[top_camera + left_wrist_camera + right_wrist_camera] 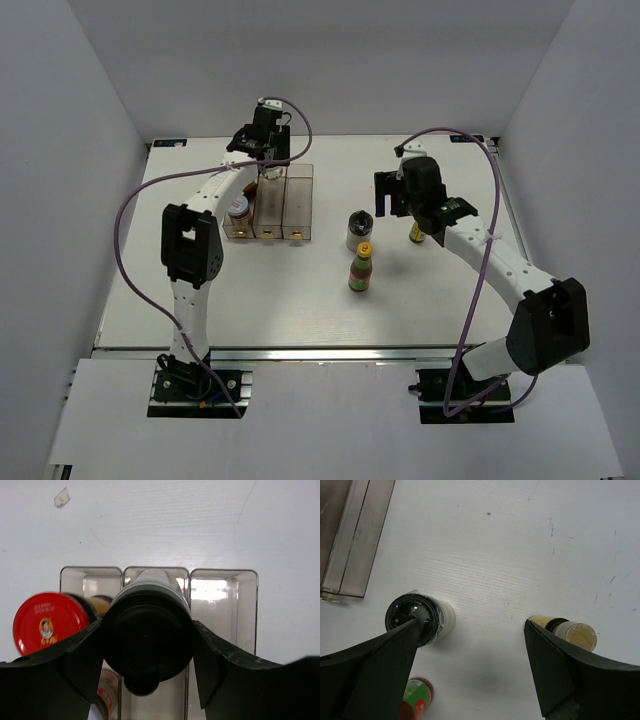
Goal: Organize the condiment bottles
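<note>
One black-capped jar over the rack
The left pincer clasped it above the middle slot; the right pincer hung released between a second jar and the tan-capped bottle.

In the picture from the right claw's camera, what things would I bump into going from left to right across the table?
clear rack → black-capped jar → tan-capped bottle
</note>
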Controlling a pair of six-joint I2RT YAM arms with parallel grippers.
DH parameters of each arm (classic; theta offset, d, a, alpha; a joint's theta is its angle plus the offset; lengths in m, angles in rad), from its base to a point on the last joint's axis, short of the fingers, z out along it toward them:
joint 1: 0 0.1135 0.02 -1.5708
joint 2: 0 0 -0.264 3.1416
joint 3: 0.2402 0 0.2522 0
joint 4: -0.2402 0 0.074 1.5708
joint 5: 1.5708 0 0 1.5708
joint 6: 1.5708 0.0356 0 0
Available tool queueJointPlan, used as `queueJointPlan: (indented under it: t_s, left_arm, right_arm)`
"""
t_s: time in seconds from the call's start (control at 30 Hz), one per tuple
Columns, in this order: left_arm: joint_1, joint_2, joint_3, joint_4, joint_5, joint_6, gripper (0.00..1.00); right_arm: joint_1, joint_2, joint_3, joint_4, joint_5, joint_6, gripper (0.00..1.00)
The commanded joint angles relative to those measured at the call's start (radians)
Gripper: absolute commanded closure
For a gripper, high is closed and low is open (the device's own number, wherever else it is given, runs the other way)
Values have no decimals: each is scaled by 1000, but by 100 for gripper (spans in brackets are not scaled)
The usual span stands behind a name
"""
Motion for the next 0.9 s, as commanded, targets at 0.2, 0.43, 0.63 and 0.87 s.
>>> queueJointPlan:
  t_s: [0.2,0.43,0.63,0.87]
  left_arm:
    - [15,69,137,8,58,36,64]
    - [17,69,109,11,28,39,63]
    - [17,70,105,-18,76,21,62]
    - [17,49,80,-51,53,-4,63]
  right_arm:
    - [-6,62,82,-21,-108,-71,11]
    - [-6,103,106,-21,-214,-94,11]
    - [-6,126,123,-39,-226,-93,11]
    - [-6,131,116,-33,-226,-93,11]
